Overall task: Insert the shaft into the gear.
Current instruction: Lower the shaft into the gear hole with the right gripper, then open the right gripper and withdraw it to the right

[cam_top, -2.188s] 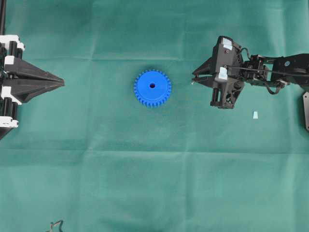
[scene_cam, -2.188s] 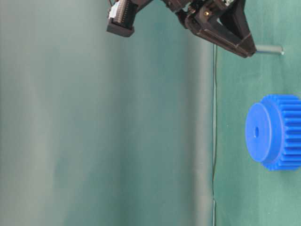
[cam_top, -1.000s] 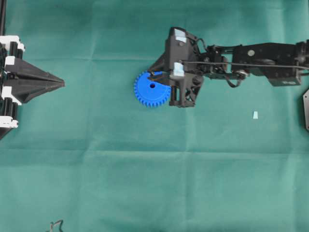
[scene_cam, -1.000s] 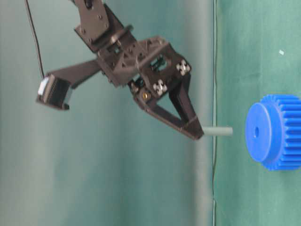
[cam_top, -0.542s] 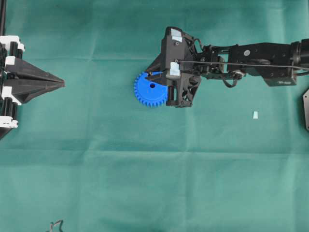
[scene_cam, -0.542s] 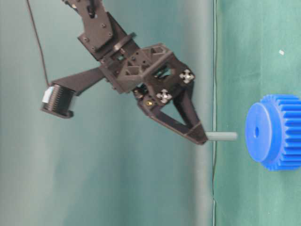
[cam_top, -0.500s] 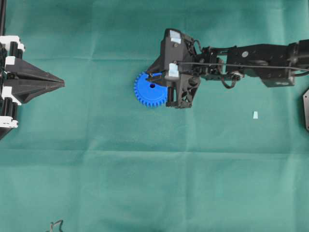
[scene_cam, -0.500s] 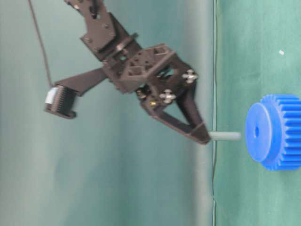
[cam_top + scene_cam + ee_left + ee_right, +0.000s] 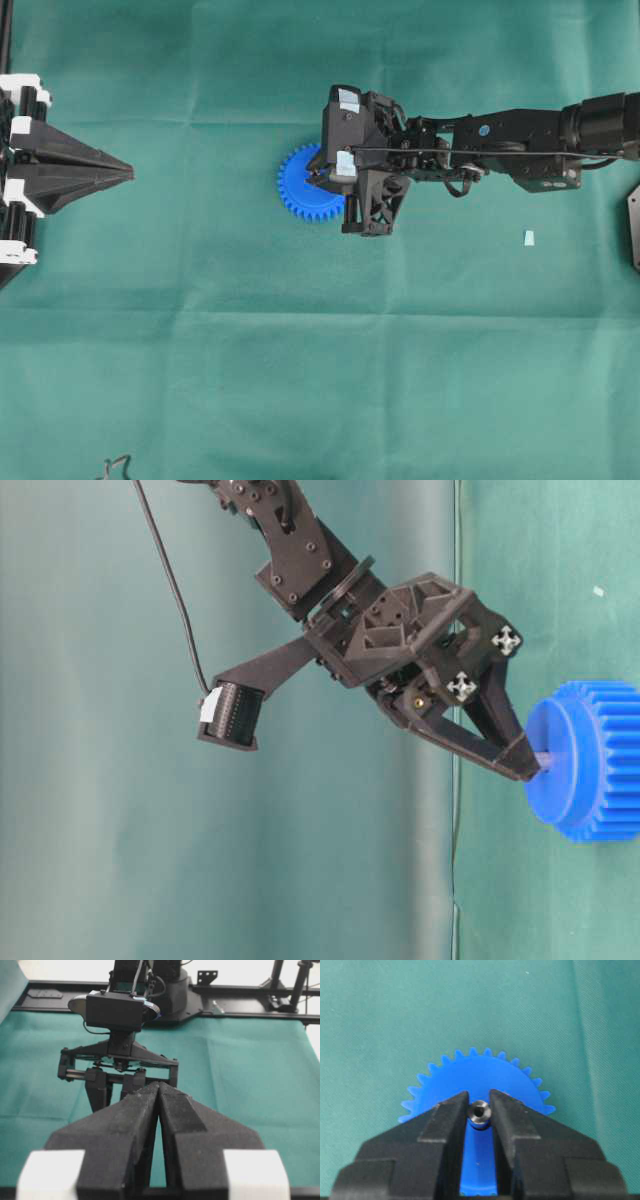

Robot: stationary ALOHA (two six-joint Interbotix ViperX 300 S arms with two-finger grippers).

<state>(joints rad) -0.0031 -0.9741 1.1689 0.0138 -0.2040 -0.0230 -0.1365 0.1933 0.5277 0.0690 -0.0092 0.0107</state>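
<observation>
The blue gear (image 9: pixel 297 186) lies flat on the green cloth, just behind the table's middle. My right gripper (image 9: pixel 318 180) hangs right over its hub, shut on the shaft (image 9: pixel 479 1111), a small silver pin held upright between the fingertips. At table level a short stub of the shaft (image 9: pixel 543 763) shows between the right gripper (image 9: pixel 527 767) and the gear (image 9: pixel 592 762), its lower end in the hub's centre. Looking down from the right wrist, the gear (image 9: pixel 480 1072) spreads beneath the right gripper (image 9: pixel 479 1106). My left gripper (image 9: pixel 125 172) rests shut and empty at the far left edge, its tips (image 9: pixel 159 1086) together.
A small pale scrap (image 9: pixel 527 237) lies on the cloth right of the gear, under the right arm's reach. A dark cable loop (image 9: pixel 113 466) sits at the front left edge. The right arm (image 9: pixel 520 135) stretches in from the right side.
The right gripper has come down onto the gear. The shaft hung free above the hub half a second ago; now most of its length has gone into the centre hole.
</observation>
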